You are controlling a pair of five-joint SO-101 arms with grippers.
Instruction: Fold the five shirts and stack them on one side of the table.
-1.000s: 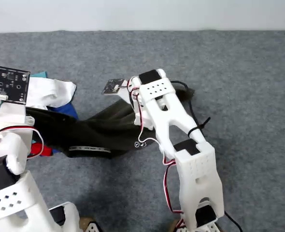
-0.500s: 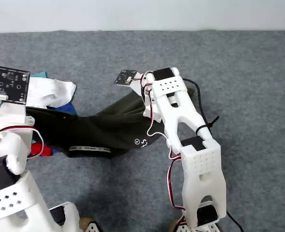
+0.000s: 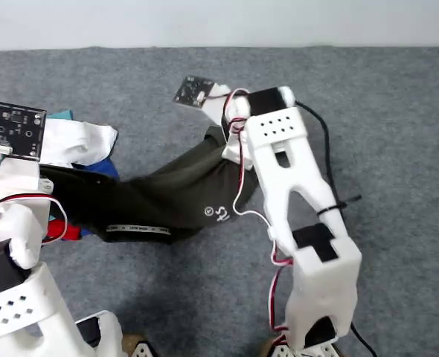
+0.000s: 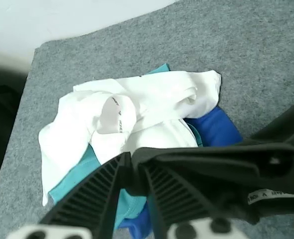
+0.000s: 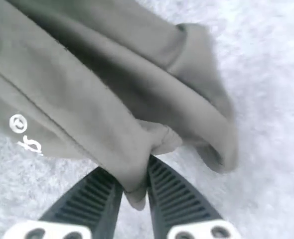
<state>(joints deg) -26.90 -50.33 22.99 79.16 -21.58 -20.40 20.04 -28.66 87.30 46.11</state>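
The two arms are based at the near edge of the grey table (image 3: pixel 383 111). The left arm (image 3: pixel 18 305) is at the near left corner, and the right arm (image 3: pixel 301 201) is stretched away toward the middle.

The left gripper (image 4: pixel 132 167) is closed tight on a bunched fold of the dark olive shirt (image 3: pixel 160 197), with the cloth pinched between its tips and hardly any gap left. The right gripper (image 5: pixel 134 174) is clamped just as tightly on another part of the same shirt, where a small tuck of cloth is squeezed between its ribbed fingers (image 5: pixel 94 196).

The shirt is held drawn out as a long band across the left half of the table, from one gripper to the other. A small white mark (image 3: pixel 218 214) is seen on it near the right gripper's end. A bit of red cloth (image 3: pixel 69 232) is seen at the band's near side, beside the left arm.

Beyond the left gripper a loose heap lies on the table's left side. A white shirt (image 4: pixel 142 109) is on top, with a teal shirt (image 4: pixel 82 169) and a blue shirt (image 4: pixel 212 127) under it. A pale wall (image 3: pixel 219 22) is seen farthest off.
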